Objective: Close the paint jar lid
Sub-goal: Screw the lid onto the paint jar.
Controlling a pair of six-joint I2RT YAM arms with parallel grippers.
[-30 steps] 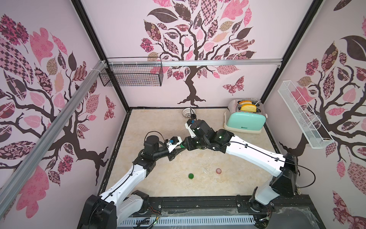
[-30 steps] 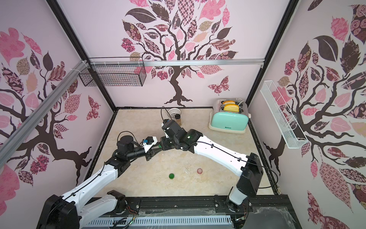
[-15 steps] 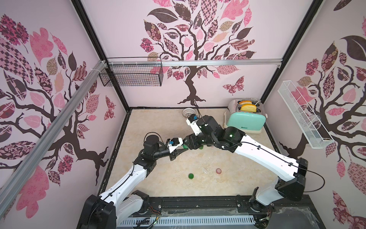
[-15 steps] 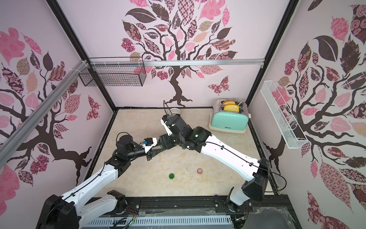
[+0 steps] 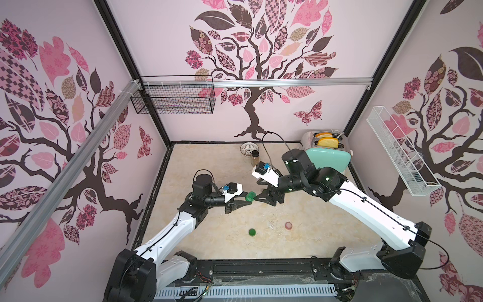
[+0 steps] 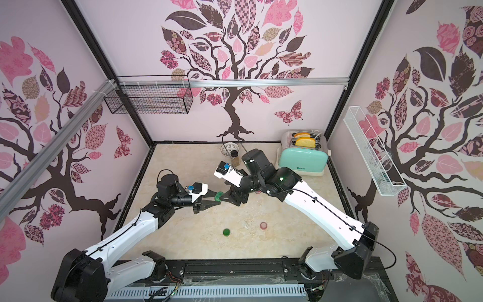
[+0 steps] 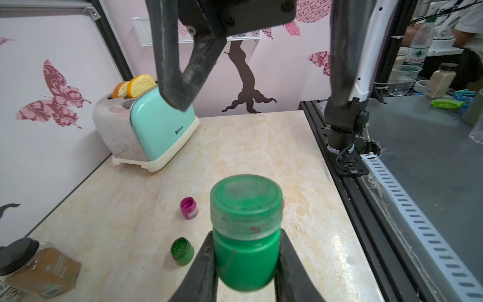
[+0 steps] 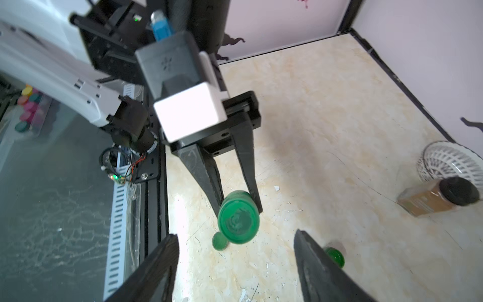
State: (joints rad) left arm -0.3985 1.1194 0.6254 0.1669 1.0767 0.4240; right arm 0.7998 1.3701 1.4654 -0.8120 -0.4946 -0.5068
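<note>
A green paint jar (image 7: 245,256) hangs above the table, and its green lid (image 7: 245,198) sits on top of it. My left gripper (image 7: 245,243) is shut on the jar's body, one finger on each side. In both top views the jar (image 5: 251,196) (image 6: 219,195) is between the two grippers. My right gripper (image 8: 235,234) stands open just in front of the lid (image 8: 238,222), its fingers wide apart and off it. In a top view the right gripper (image 5: 261,196) is to the right of the left gripper (image 5: 244,200).
A loose green lid (image 5: 252,232) and a pink lid (image 5: 288,225) lie near the front. A small green jar (image 7: 182,251) and a magenta jar (image 7: 188,208) stand under the right arm. Toaster (image 5: 326,157), spice jar (image 5: 254,157) and white strainer (image 5: 248,148) are at the back.
My right gripper has opened and drawn back to the right, off the lid. The left gripper keeps hold of the jar in nearly the same place.
</note>
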